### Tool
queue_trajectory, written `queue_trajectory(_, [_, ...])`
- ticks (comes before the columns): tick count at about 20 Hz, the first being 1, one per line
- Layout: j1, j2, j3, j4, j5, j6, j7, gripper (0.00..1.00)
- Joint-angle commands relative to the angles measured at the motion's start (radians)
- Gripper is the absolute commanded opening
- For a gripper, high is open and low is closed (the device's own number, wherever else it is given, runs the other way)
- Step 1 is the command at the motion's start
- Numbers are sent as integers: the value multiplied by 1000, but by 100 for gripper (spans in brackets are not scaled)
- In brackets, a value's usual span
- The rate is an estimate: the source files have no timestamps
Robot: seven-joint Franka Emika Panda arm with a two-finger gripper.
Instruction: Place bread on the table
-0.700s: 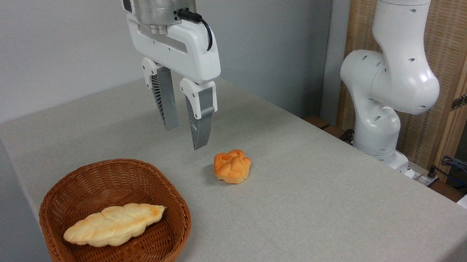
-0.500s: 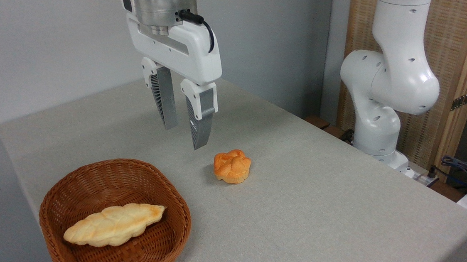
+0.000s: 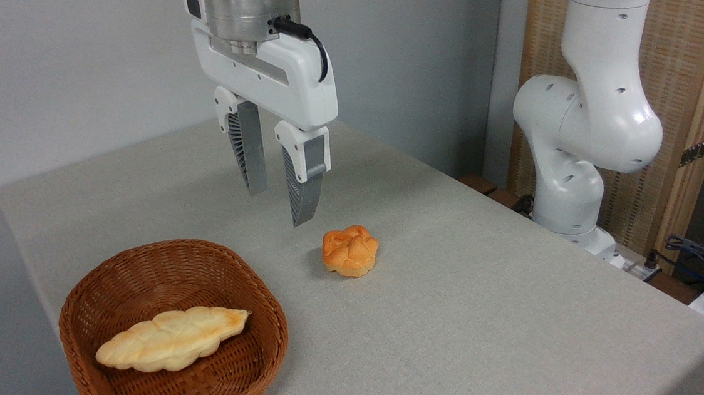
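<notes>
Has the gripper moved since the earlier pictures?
No. The gripper has stayed practically in place, and so has the small bun.

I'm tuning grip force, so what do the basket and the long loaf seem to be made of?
Basket: brown woven wicker, shown by its visible weave. Bread: matte, braided, pale-to-golden surface; real or a foam or plastic replica, I cannot tell.

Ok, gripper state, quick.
Gripper: open, jaws apart and empty, hanging above the table; the bread lies in the basket.
</notes>
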Motion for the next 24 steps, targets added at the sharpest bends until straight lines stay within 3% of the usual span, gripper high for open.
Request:
queue_trajectory(1, [-8, -12, 1, -15, -24, 13, 13, 100])
queue_trajectory(6, [-13, 0, -1, -47, -117, 177, 11, 100])
queue_trajectory(11, [-24, 15, -5, -122, -116, 430, 31, 100])
queue_trajectory(15, [-24, 92, -4, -125, -108, 554, 34, 100])
queue_trajectory(20, [-18, 166, -5, -131, -107, 578, 157, 100])
queue_trajectory(24, [-15, 196, -5, -130, -81, 588, 158, 100])
